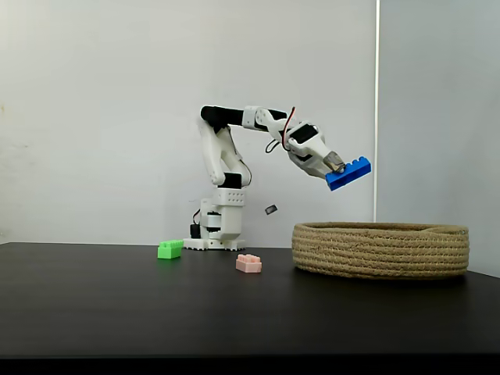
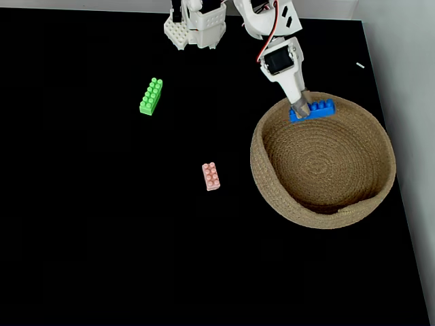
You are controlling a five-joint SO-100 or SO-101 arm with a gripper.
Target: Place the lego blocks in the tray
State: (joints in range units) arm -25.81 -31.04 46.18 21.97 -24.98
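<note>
The hand (image 1: 337, 166) pinches the blue brick (image 1: 349, 173) at one end, holding it in the air, tilted so its far end rises toward the right of the side-on fixed view. In the fixed view from above, the hand (image 2: 300, 107) and the blue brick (image 2: 314, 109) sit over the inner edge of the tray (image 2: 325, 219), on the side nearest the arm's base. From the side, the brick hangs well above the rim of the tray (image 1: 381, 250), apart from it. The white arm (image 1: 234, 117) reaches out from its base toward the tray. The pink brick (image 1: 248, 264) lies on the dark tabletop (image 1: 117, 312) just left of the tray, and the green brick (image 1: 169, 249) lies farther left, near the arm's base. From above, the pink brick (image 2: 211, 176) and the green brick (image 2: 151, 96) are well apart on the tabletop (image 2: 81, 238).
</note>
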